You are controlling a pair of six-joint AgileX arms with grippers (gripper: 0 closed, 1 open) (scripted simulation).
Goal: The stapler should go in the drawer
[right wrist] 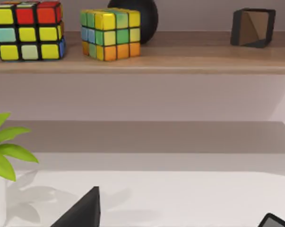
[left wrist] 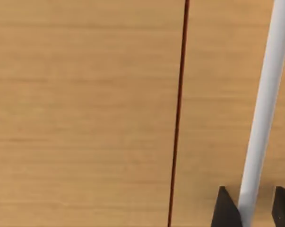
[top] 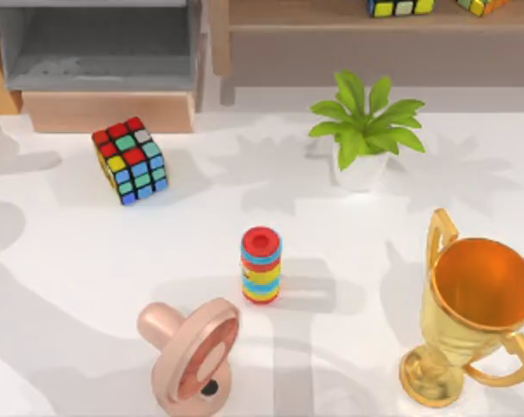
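Two fingers of the left gripper (left wrist: 253, 208) are set astride a white bar (left wrist: 270, 94), with a gap on one side, so nothing's pinched. The drawer (top: 105, 111) is seen open at the table's left. The stapler's spot can't be told tbh. The right gripper (right wrist: 180, 215) is spread and empty. The bar should probably be cleared straight back, so the drawer isn't nudged shut.

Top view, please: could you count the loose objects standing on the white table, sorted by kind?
Puzzle cube: 1
Potted plant: 1
Ring stack: 1
Desk fan: 1
Trophy: 1
Total: 5
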